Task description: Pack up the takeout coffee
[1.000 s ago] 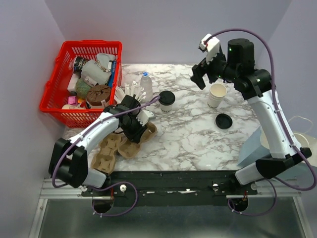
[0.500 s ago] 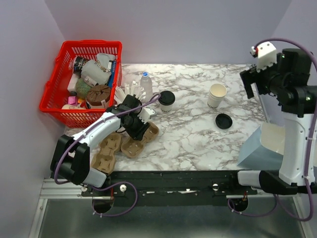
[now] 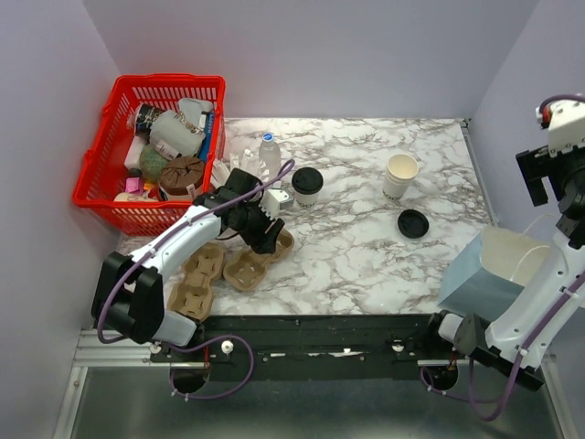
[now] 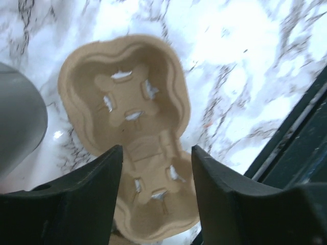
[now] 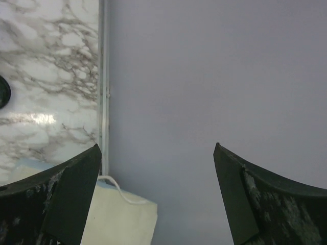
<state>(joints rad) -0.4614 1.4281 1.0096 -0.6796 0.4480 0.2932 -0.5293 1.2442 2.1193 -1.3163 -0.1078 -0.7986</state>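
A lidded cream cup of takeout coffee (image 3: 307,186) stands mid-table. A second cream cup (image 3: 399,174) stands open at the back right, with its black lid (image 3: 413,223) lying loose in front of it. My left gripper (image 3: 264,238) is open and empty, just above a brown pulp cup carrier (image 3: 249,267). In the left wrist view the carrier (image 4: 130,102) lies below my spread left gripper (image 4: 157,153). My right gripper (image 3: 537,178) is open and empty, raised beyond the table's right edge. In its wrist view, the right gripper (image 5: 158,153) faces the lilac wall.
A red basket (image 3: 91,183) full of items sits at the back left. A clear water bottle (image 3: 269,151) and a grey cup of straws (image 3: 239,169) stand near the lidded cup. More carriers (image 3: 194,283) lie front left. A blue-and-cream paper bag (image 3: 498,270) stands front right.
My right arm swung from above the open cup to the far right, past the table edge. My left gripper shifted slightly right over the carrier.
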